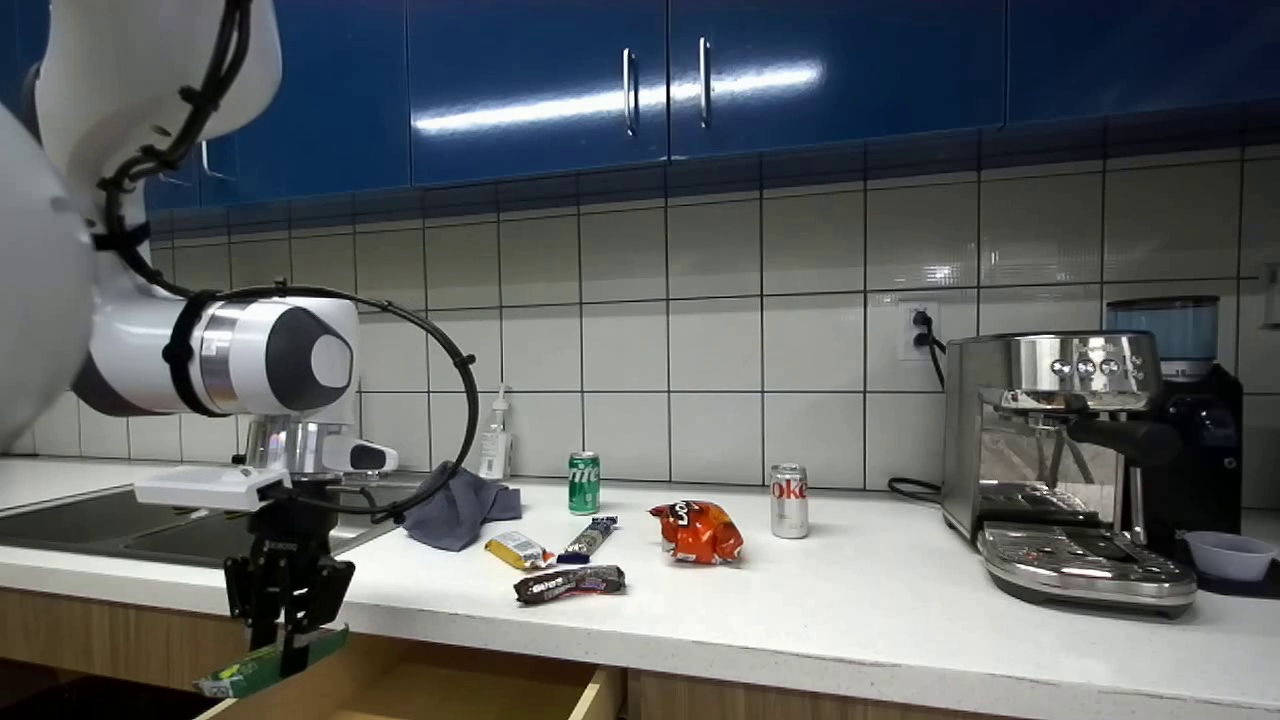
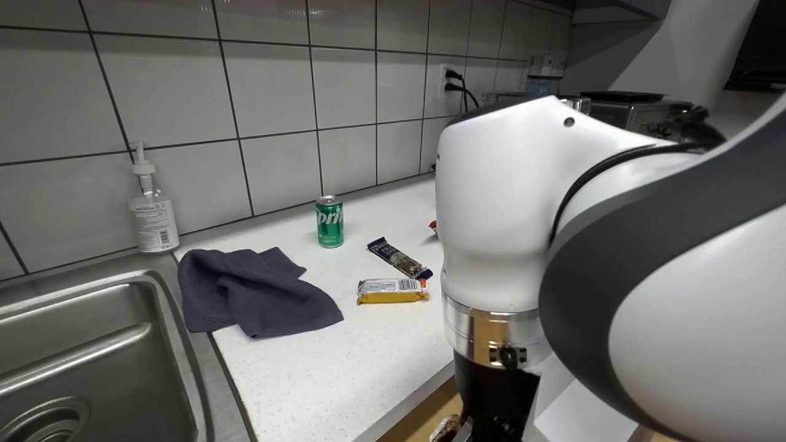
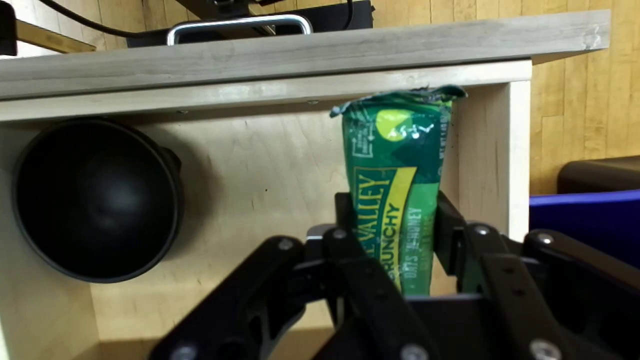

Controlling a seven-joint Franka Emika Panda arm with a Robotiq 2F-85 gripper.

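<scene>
Points straight down off the front edge of the counter (image 1: 850,615), above the open drawer (image 3: 260,200), gripping a green-wrapped granola bar (image 3: 395,195) by its long sides in the pincer (image 1: 280,643), well apart from the black bowl (image 3: 95,200).

One green bar (image 3: 397,192), one yellow-and-white bar (image 2: 393,291), one navy bar (image 2: 400,258) and one brown bar (image 1: 570,584), all oblong, plastic-wrapped, make at least four. One green can (image 2: 330,222) and one silver can (image 1: 789,502), both metal cylinders, make two. There is one crumpled orange bag (image 1: 700,534), one grey cloth (image 2: 252,296) and one clear plastic bottle (image 2: 153,220).
</scene>
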